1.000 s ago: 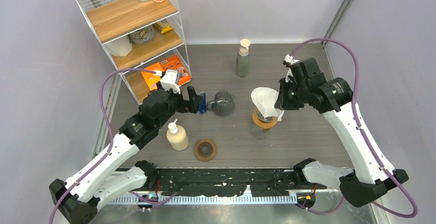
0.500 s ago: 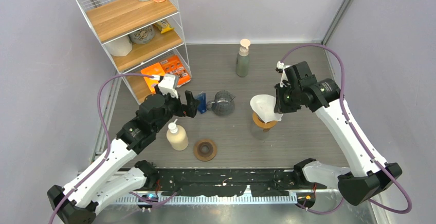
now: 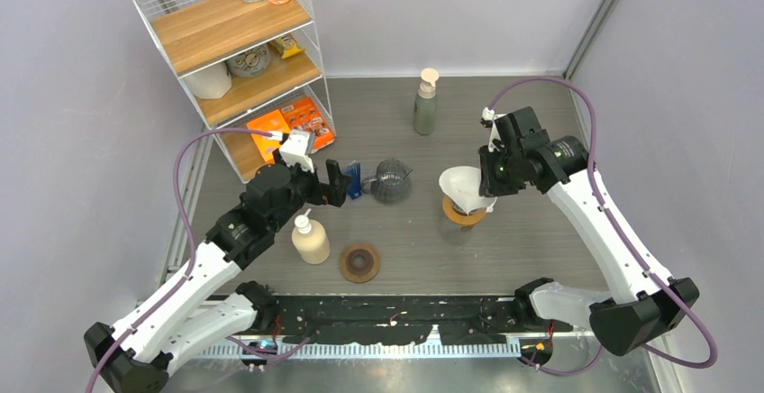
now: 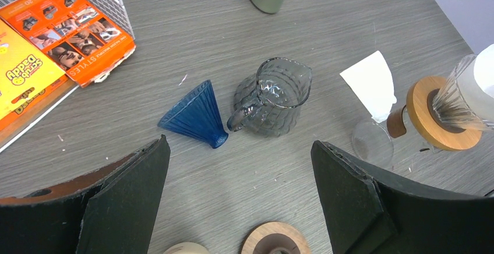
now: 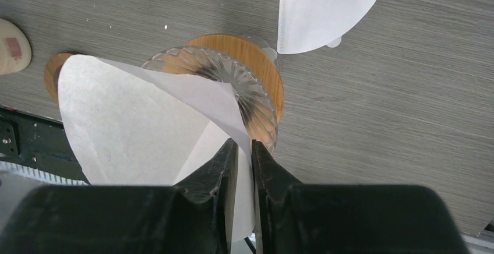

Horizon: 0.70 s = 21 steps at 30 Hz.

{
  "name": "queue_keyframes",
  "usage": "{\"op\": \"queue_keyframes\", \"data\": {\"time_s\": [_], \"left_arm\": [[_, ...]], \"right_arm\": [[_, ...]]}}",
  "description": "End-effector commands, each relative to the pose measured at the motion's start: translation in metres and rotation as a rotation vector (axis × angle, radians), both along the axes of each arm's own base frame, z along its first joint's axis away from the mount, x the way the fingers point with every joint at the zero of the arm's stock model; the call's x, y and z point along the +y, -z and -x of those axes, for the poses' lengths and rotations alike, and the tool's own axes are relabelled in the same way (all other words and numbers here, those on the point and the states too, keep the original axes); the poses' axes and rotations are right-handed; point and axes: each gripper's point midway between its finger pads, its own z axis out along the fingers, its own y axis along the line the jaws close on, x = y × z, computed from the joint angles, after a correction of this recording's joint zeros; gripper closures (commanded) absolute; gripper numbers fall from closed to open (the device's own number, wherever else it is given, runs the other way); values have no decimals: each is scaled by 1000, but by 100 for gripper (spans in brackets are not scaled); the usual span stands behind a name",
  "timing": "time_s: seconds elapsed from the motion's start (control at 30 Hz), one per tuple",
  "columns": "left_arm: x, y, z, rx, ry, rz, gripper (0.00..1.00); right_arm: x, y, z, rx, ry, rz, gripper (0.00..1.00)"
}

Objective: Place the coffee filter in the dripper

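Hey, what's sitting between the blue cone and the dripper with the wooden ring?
A grey glass pitcher right beside the blue cone, then a spare white paper filter nearer the dripper. The left wrist view shows it best.

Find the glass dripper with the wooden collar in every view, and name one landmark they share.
Top external: the dripper stands right of centre, under the coffee filter.
Left wrist: at the right edge.
Right wrist: in the centre, partly behind the filter.
Shared landmark: the loose wooden ring, at the bottom edge for the left wrist and at the left for the right wrist.
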Motion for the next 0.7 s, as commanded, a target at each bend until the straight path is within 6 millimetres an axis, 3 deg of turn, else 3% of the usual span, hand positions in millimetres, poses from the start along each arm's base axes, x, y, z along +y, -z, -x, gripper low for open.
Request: {"op": "queue_keyframes", "data": {"time_s": [0.0, 0.23, 0.67], "left_arm": [[-1, -14, -4, -54, 0, 29, 1], [0, -15, -4, -54, -4, 30, 0], [4, -14, -3, -61, -18, 27, 0]], "right_arm": [[-3, -13, -12, -72, 17, 8, 77], [-9, -20, -13, -97, 43, 26, 60], [-15, -61, -10, -203, 75, -4, 49]]}}
